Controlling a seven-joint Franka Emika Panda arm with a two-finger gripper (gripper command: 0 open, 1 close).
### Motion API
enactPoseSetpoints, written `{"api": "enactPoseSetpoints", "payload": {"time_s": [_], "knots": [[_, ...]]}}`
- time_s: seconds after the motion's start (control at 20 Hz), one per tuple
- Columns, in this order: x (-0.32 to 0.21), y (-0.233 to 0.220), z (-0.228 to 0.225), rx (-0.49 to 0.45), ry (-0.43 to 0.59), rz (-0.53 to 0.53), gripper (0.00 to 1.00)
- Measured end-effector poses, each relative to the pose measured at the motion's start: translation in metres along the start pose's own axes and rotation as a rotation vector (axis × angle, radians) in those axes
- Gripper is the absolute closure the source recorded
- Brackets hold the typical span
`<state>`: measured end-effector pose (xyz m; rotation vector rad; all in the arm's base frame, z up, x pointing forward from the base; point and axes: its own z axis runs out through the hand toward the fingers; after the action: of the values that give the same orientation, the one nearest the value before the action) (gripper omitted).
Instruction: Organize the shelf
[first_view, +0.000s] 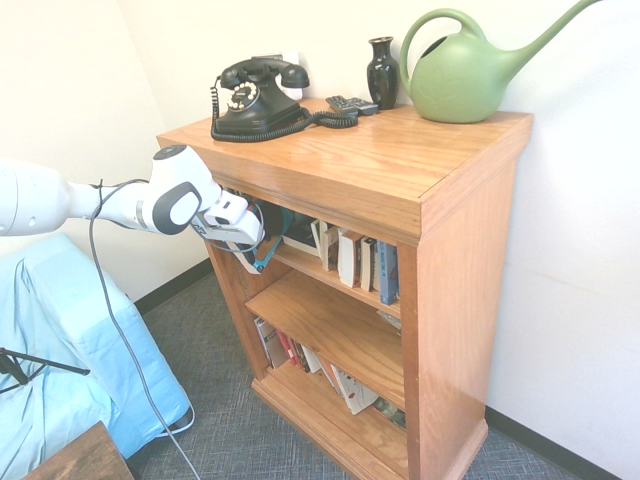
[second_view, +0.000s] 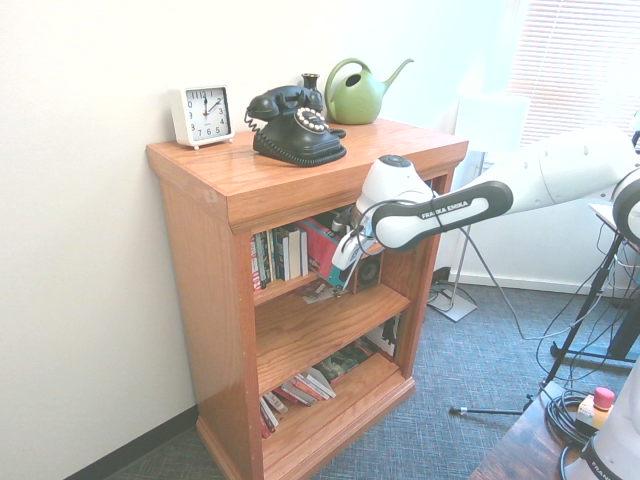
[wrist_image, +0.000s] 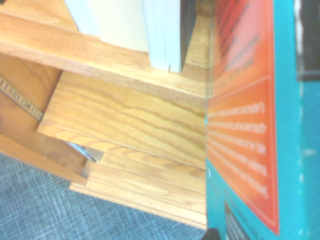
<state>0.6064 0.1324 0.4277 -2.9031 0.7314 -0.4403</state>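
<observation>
Standing on blue-grey carpet (second_view: 500, 350) beside a pale wall (second_view: 80, 250), orange-brown wooden shelf (second_view: 205, 300); black telephone (second_view: 300, 133), white clock (second_view: 203, 115), green watering can (second_view: 356, 98) on its thick top; solid sides, books (second_view: 300, 387) leaning low down; jaws (second_view: 343, 279) pinching a teal-and-red book (wrist_image: 245, 115) at the upper tier.

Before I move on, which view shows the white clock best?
The second exterior view: the white clock stands there on the top of the shelf, its face and hands in plain sight. The first exterior view and the wrist view don't show it at all.
</observation>
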Motion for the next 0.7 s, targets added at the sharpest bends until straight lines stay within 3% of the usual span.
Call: {"api": "enactPoseSetpoints", "payload": {"time_s": [0.05, 0.1, 0.7], "knots": [[0.0016, 0.0, 0.0004, -0.001, 0.005, 0.0, 1.0], [0.0028, 0.0006, 0.0005, -0.002, 0.008, 0.0, 0.0], [0.0112, -0.0087, 0.0013, -0.004, 0.034, 0.007, 0.0]]}}
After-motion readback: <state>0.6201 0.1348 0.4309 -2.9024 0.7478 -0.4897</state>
